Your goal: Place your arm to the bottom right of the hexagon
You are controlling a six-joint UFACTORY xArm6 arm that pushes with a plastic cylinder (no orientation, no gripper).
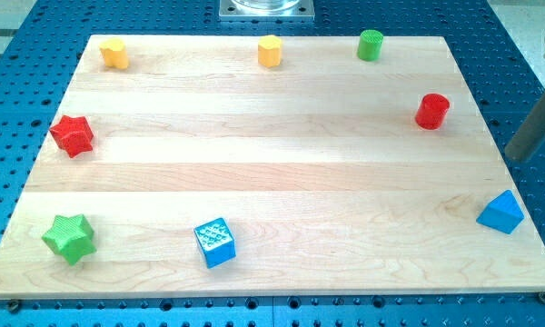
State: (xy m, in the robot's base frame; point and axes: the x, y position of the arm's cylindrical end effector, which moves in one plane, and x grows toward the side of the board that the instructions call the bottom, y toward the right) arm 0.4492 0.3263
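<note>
The yellow hexagon (270, 51) sits near the top edge of the wooden board (272, 173), at its middle. My rod comes in from the view's right edge and slants down to the left. My tip (519, 160) is just past the board's right edge, far to the right of and below the hexagon. It is to the right of and below the red cylinder (431, 111) and above the blue triangle (501, 213). It touches no block.
A yellow block (114, 53) sits at the top left and a green cylinder (371, 44) at the top right. A red star (73, 134) is at the left edge, a green star (69, 238) at the bottom left, and a blue cube (215, 242) near the bottom edge.
</note>
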